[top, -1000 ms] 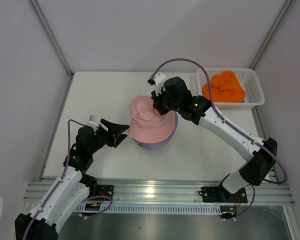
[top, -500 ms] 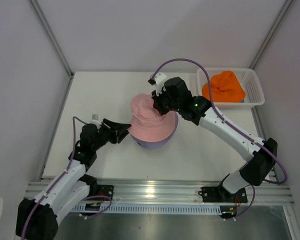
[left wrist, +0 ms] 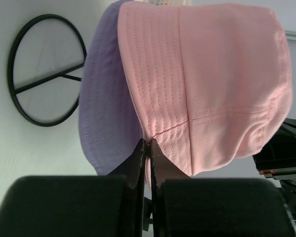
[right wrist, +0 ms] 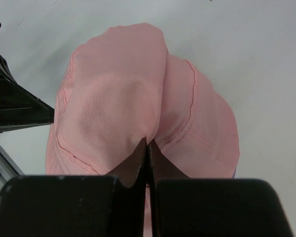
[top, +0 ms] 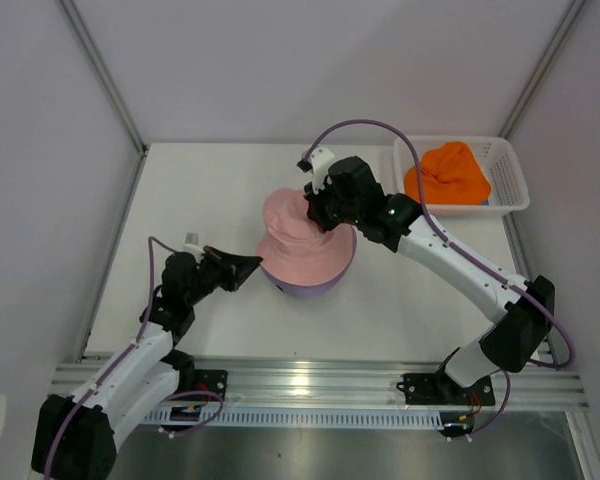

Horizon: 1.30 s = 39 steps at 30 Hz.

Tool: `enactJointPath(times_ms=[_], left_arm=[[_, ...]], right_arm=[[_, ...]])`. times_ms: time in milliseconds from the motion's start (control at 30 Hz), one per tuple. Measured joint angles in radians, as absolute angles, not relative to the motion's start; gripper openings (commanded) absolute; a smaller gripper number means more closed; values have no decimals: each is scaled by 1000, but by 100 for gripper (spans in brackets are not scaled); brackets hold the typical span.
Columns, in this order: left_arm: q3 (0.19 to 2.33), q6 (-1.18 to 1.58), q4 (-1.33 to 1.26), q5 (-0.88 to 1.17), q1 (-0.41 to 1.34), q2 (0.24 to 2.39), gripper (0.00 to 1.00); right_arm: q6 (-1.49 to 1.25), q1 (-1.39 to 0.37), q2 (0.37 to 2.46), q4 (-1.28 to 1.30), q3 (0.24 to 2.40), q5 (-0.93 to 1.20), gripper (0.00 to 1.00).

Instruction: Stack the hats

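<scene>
Pale walls box in the white tabletop point(top: 200, 190) I am working over from afar. At its centre the pink hat point(top: 300, 245) sits on top of the lavender hat point(top: 315, 291), whose brim shows as a crescent along the pink one's near and right edges. My right pincer point(top: 315, 212) reaches in from the right and is pinching a fold of the pink hat's crown; the right wrist view shows both fingers pressed together on the cloth. My left pincer point(top: 257, 264) comes in low from the left, its fingers closed on the pink hat's brim at a seam — the left wrist view shows the lavender brim just behind that grip. A black wire ring point(left wrist: 64, 75) with a crossbar lies flat on the tabletop beyond the lavender hat in that same view. At the far right corner the orange hat point(top: 448, 172) lies heaped in a white mesh basket point(top: 510, 180), well apart from the stacked pair.
</scene>
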<state>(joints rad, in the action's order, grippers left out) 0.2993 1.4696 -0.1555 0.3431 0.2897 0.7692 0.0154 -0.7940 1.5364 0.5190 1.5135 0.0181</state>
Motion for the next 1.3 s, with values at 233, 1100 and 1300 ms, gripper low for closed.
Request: enactJointPath(times_ms=[233,1100,1300], left_arm=[[202,1485,-192,339,290,731,1],[240,1377,-186,313,301,868,1],[257,1366,-173,316,305,918,1]], right_arm=[[-8,-794,1507,503,1476,15,0],[-31,-795,1479,486,1430,23,6],[-42,-793,1479,489,1428,23,40]])
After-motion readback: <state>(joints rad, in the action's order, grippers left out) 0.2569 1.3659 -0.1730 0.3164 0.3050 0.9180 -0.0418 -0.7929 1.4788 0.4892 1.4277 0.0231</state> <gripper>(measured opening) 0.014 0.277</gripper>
